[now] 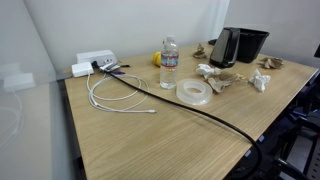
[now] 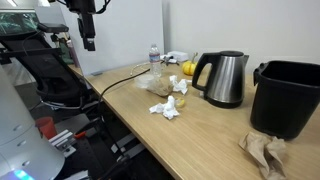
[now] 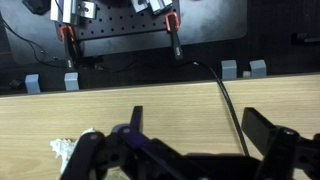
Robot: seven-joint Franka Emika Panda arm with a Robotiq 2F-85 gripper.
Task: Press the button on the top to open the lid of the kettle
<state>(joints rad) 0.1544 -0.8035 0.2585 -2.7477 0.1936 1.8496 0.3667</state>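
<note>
At the table's (image 2: 200,135) edge by the wall (image 2: 200,25) the tub (image 2: 288,95) was placed, and the kettle (image 2: 222,78) just beside it, lid (image 2: 230,54) shut. The gripper (image 2: 88,42) was seen released and empty, well apart from the kettle. The approach was judged in hand; next, the gripper would need to be carried above the lid and lowered onto its button, not made out here.

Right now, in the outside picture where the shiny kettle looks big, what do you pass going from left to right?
gripper → water bottle → kettle → black tub
</note>
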